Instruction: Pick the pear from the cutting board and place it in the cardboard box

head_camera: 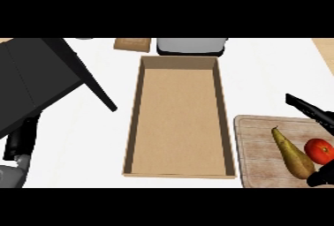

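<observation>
One white counter point(274, 70) fills most of the head view. One big thing in view: a dark slab-like object point(39, 79) w/ a thin black edge, slanting across the upper left; can't tell what it is. Bigger still, the cardboard box point(179, 119), long, open-topped, nothing in it, sitting mid-counter w/ its long sides running away from the robot. Just right of the box, nearly touching its lower right corner, is the wooden cutting board point(257, 132), partly cut off by the right edge. Behind the box sits a grey appliance-like block point(191, 45), and beside that a small brown item point(132, 44), too cropped to ID. Left hand point(20, 141) shows at lower left, under the dark slab, grey forearm below it; fingers not readable, can't tell. Right hand point(313, 110) comes in at the right edge: a straight black finger above the board, another black part at approx. the board's lower right, fingers spread apart, bracketing the fruit w/o closing on it. Pear point(294, 154) lies on the board, stem pointing up-left, fat end near the lower finger part. Red tomato point(320, 151) sits just right of it, touching or nearly so.
</observation>
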You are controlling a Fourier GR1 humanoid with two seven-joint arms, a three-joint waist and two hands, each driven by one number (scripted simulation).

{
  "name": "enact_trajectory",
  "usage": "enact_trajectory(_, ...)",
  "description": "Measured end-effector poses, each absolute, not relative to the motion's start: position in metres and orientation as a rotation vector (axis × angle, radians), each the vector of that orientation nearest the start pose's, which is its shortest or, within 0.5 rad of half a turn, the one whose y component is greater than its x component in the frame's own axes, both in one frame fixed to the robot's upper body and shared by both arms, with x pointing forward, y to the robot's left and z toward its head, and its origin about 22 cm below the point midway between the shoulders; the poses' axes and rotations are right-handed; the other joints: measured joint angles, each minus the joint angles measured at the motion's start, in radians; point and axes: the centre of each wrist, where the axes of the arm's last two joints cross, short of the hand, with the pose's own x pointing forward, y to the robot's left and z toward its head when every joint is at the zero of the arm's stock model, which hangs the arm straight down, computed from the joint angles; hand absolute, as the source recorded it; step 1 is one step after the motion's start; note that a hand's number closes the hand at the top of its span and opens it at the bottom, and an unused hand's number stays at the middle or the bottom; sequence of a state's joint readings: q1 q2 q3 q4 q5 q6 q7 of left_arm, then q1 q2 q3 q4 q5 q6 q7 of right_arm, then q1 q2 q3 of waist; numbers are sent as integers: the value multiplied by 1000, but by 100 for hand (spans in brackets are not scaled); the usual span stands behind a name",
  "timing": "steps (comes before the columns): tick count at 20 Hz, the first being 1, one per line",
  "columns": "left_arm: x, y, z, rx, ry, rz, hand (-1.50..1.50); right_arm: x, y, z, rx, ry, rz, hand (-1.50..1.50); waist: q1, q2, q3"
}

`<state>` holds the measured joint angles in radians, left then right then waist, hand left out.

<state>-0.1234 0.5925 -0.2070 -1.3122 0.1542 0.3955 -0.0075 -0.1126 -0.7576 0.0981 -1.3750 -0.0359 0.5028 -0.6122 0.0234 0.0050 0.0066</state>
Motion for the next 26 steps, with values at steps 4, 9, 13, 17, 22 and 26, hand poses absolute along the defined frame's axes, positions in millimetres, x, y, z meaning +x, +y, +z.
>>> enact_trajectory(4,264,343,15,608,-1420,-212,0,259,-417,62,128,-1763,1002,-150,5,5,2)
enact_trajectory(9,266,345,15,608,-1412,-233,0,268,-438,82,-44,-1783,1214,-150,14,7,1)
enact_trajectory(13,269,345,16,612,-1402,-250,0,276,-442,97,-141,-1695,1477,-150,17,7,-2)
enact_trajectory(17,269,346,13,614,-1402,-255,0,289,-438,104,-182,-1577,1691,-150,20,6,-4)
enact_trajectory(22,267,348,13,621,-1382,-250,0,304,-421,105,-208,-1422,1920,-150,12,2,-7)
enact_trajectory(26,262,350,13,631,-1376,-240,0,313,-399,93,-183,-1340,2019,-150,2,-1,-8)
